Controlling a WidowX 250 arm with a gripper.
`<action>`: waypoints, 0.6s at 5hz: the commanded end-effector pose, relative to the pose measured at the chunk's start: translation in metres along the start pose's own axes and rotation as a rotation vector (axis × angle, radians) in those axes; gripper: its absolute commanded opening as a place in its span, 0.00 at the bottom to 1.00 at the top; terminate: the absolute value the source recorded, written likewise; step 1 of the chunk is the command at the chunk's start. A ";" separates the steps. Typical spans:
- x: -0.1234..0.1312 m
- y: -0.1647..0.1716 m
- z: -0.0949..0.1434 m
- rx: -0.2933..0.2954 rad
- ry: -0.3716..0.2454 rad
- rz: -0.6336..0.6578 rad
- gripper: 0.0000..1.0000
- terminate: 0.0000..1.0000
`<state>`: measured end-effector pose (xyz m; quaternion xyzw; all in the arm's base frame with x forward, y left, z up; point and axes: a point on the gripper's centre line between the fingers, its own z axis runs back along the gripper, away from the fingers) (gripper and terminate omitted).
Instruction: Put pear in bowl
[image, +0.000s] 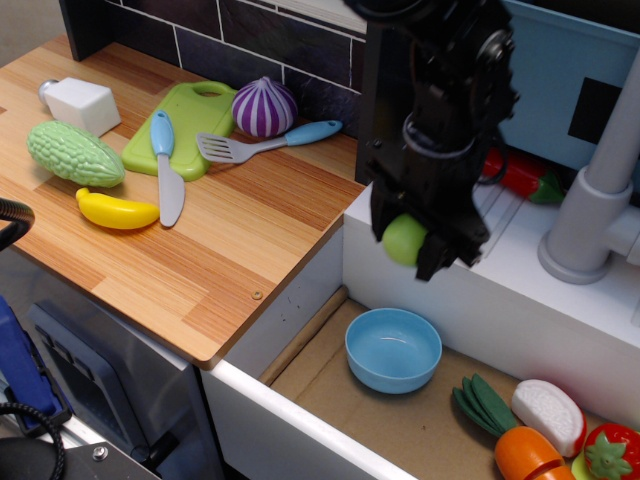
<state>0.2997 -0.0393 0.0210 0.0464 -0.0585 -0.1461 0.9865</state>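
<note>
The pear (404, 240), small, smooth and yellow-green, is held between the fingers of my black gripper (408, 245). The gripper is shut on it and holds it in the air over the white sink ledge, above and slightly behind the bowl. The light blue bowl (393, 349) stands empty on the brown sink floor, below the gripper.
A wooden counter on the left carries a bumpy green gourd (74, 153), a banana (117, 211), a knife (166, 166) on a green board, a spatula (264, 144), a purple onion (264, 106) and a white shaker (77, 103). A grey faucet (590, 205) stands right. Toy vegetables (545, 430) lie in the sink's right corner.
</note>
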 end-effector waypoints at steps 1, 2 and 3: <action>0.007 0.008 0.011 -0.008 -0.106 -0.005 1.00 0.00; 0.007 0.008 0.011 -0.008 -0.106 -0.005 1.00 0.00; 0.007 0.008 0.011 -0.008 -0.106 -0.005 1.00 1.00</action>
